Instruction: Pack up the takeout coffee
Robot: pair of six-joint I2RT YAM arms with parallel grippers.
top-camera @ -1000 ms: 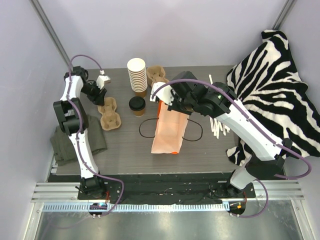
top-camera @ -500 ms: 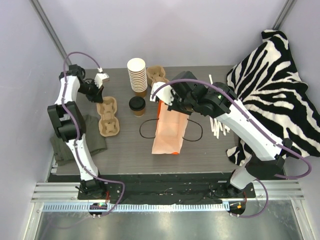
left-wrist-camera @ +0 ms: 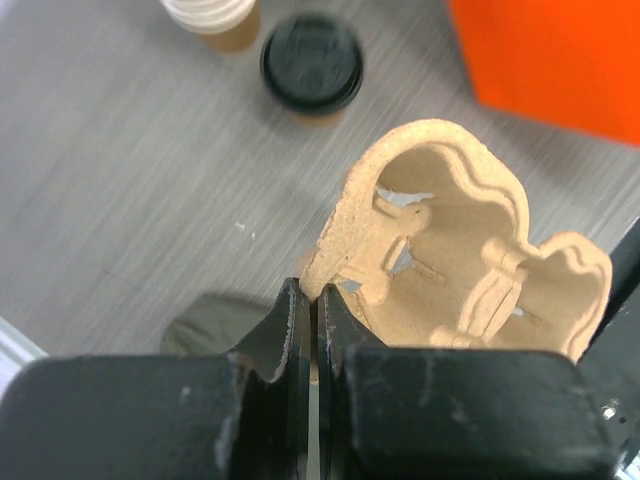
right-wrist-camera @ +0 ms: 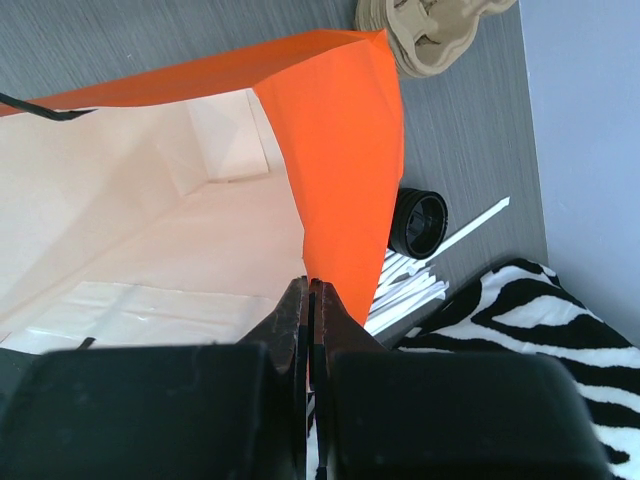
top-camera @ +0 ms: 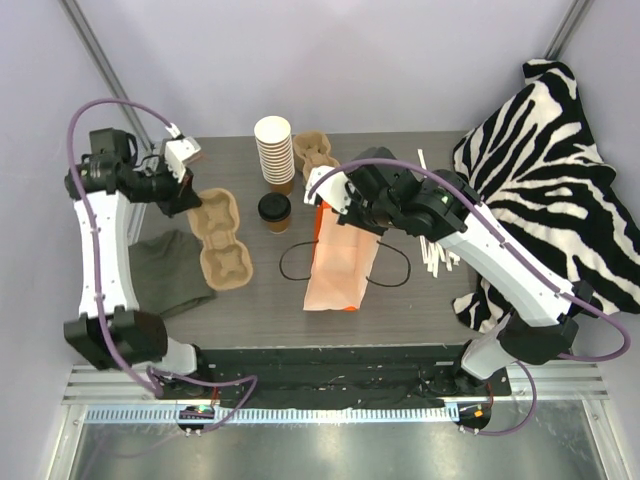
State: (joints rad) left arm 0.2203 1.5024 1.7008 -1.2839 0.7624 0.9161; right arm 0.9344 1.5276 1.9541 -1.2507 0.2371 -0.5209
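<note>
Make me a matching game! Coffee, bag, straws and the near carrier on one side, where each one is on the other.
1 coffee
2 bag
3 straws
4 near carrier

A in the left gripper
B by the zebra cloth
C in the right gripper
D standing free by the cup stack

Pairs: 1-D, 2-C, 3-B, 4-A.

I see a brown paper cup with a round black plastic lid (top-camera: pixel 274 208), an orange paper bag (top-camera: pixel 335 272) with a cream inside, a tan moulded-pulp carrier (top-camera: pixel 222 262), a black-and-white zebra-striped cloth (top-camera: pixel 550 160), and a grey wood-grain tabletop (top-camera: pixel 262 318).
</note>
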